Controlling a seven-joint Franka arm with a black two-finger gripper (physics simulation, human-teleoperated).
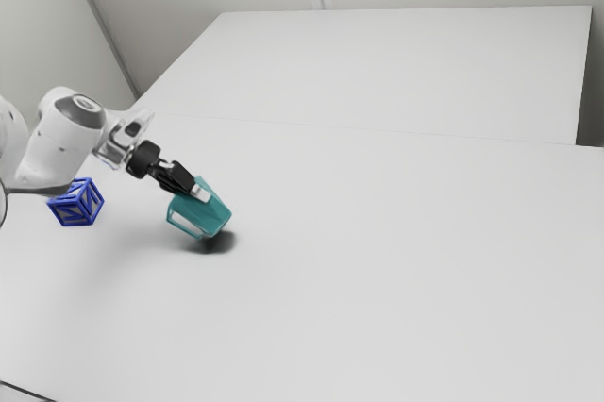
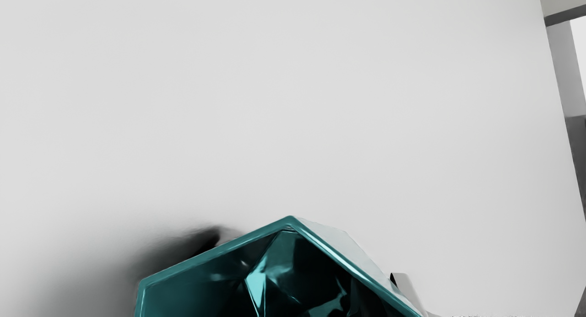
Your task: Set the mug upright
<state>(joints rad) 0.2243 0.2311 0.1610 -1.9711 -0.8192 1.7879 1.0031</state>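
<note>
One gripper (image 1: pixel 197 192), black with pale tips, slants down from the arm (image 1: pixel 71 133), its hand pitched between level and straight down and pointing toward the exterior view's right. Whether it is open or closed I cannot tell. Right at its tips is the teal mug (image 1: pixel 212 212), overlapped by them in the exterior view. The mug is tilted, neither upright nor flat on its side. Its mouth faces back toward the hand, so the wrist view looks into the faceted inside, and its base points away from the gripper. The long axis runs aslant, roughly along the gripper's own reach. A dark shadow (image 1: pixel 219 242) falls just below the mug on the pale worktop (image 1: pixel 377 279); whether the two touch is unclear. Farther back from the gripper's tips, on the arm's side, a blue box (image 1: pixel 75 202) with pale panels sits near the arm.
</note>
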